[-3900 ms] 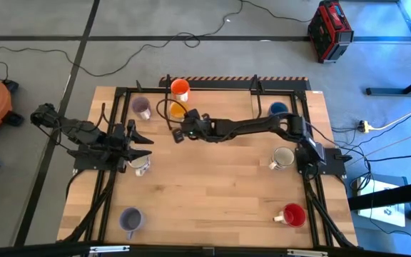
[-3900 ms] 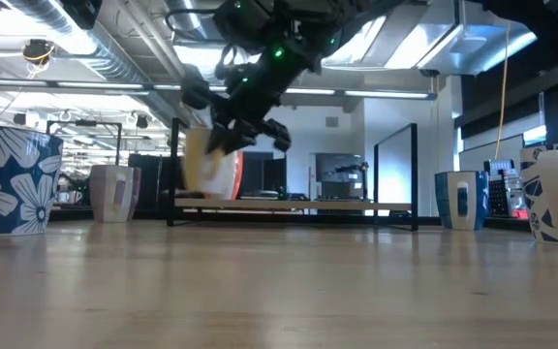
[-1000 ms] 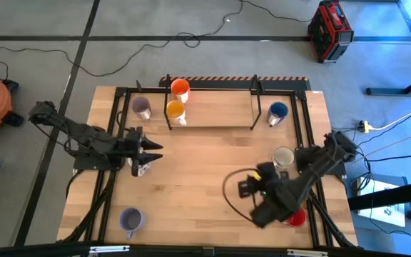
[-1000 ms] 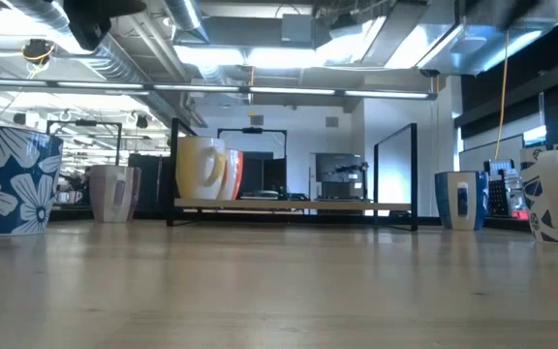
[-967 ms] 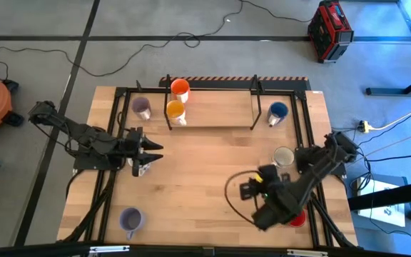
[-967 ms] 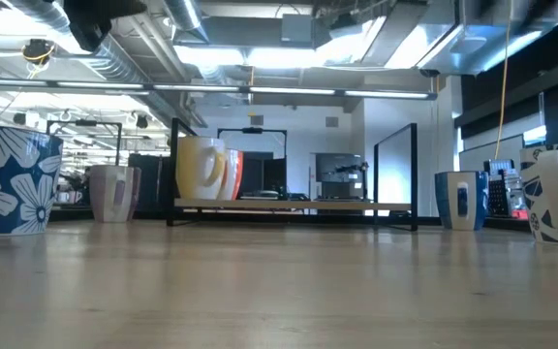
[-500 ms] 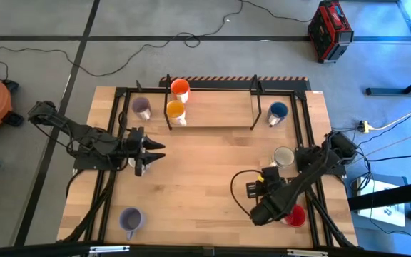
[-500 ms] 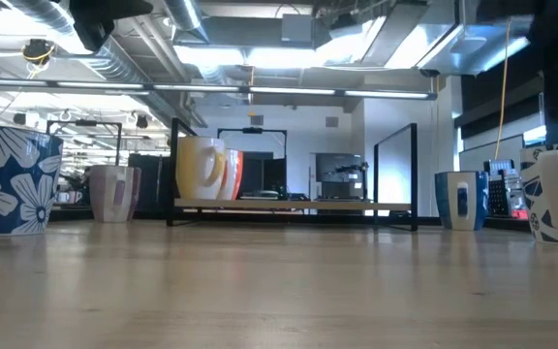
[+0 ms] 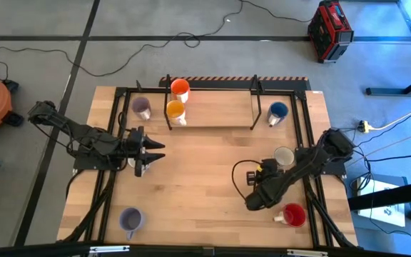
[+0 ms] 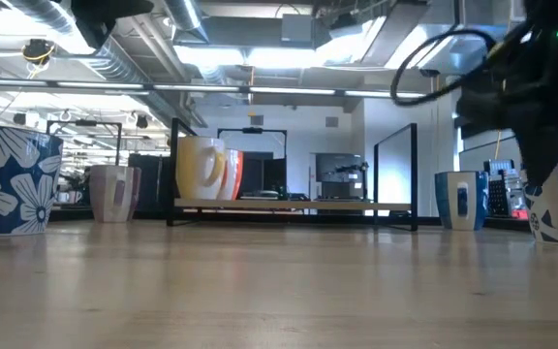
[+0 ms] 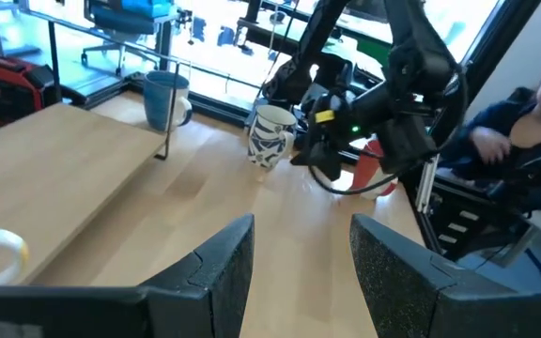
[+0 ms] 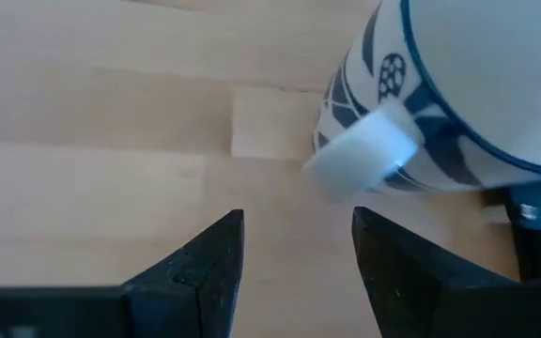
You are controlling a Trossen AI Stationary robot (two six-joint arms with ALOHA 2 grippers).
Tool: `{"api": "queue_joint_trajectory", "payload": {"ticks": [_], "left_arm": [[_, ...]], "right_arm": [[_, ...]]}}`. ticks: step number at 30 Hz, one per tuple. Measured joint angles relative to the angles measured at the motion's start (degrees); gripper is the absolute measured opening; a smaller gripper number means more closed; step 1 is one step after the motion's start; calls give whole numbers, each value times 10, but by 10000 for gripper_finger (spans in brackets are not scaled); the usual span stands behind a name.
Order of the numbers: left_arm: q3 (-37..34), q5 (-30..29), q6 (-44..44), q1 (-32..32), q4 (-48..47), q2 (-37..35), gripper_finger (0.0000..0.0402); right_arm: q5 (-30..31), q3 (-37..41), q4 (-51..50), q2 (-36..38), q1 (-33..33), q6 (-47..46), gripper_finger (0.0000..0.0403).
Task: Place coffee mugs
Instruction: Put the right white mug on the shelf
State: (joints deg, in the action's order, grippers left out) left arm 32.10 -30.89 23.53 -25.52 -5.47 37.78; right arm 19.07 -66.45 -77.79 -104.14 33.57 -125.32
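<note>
Grey floor (image 9: 191, 64), red toolbox (image 9: 330, 31)

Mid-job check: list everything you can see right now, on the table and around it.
Orange mugs: 2, orange and yellow-orange, on the shelf's left end.
Purple mugs: 2, pale purple, back left and front left.
White mugs: 2, white with blue pattern, left side under the left arm, right side.
Blue mug: 1, blue, back right, beside the shelf.
Red mug: 1, red, front right.
Shelf: 1, wood, back of table.
Table: 1, wood.
Toolbox: 1, red, floor behind the table.
Cables: several, black, floor.
Person: 1, beyond the table's right side.
Left end effector: open, over left white mug.
Right end effector: open, beside right white mug.
</note>
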Motion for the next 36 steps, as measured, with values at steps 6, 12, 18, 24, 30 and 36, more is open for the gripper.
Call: {"api": "queue_joint_trajectory", "payload": {"ticks": [6, 12, 18, 24, 30, 36], "left_arm": [[0, 0, -16, 0, 5, 0, 172], [0, 0, -17, 0, 5, 0, 172], [0, -1, -17, 11, 5, 0, 172], [0, -1, -17, 21, 5, 0, 172], [0, -1, -17, 23, 4, 0, 172], [0, -1, -17, 23, 4, 0, 172]], "right_arm": [[25, 30, 18, 0, -4, -3, 186], [58, 58, 35, 0, -2, -2, 186], [108, 93, 78, 0, -2, 1, 186], [141, 112, 84, 0, -2, 13, 173], [161, 112, 95, 0, -2, 54, 106], [169, 112, 93, 0, -2, 76, 26]]}}
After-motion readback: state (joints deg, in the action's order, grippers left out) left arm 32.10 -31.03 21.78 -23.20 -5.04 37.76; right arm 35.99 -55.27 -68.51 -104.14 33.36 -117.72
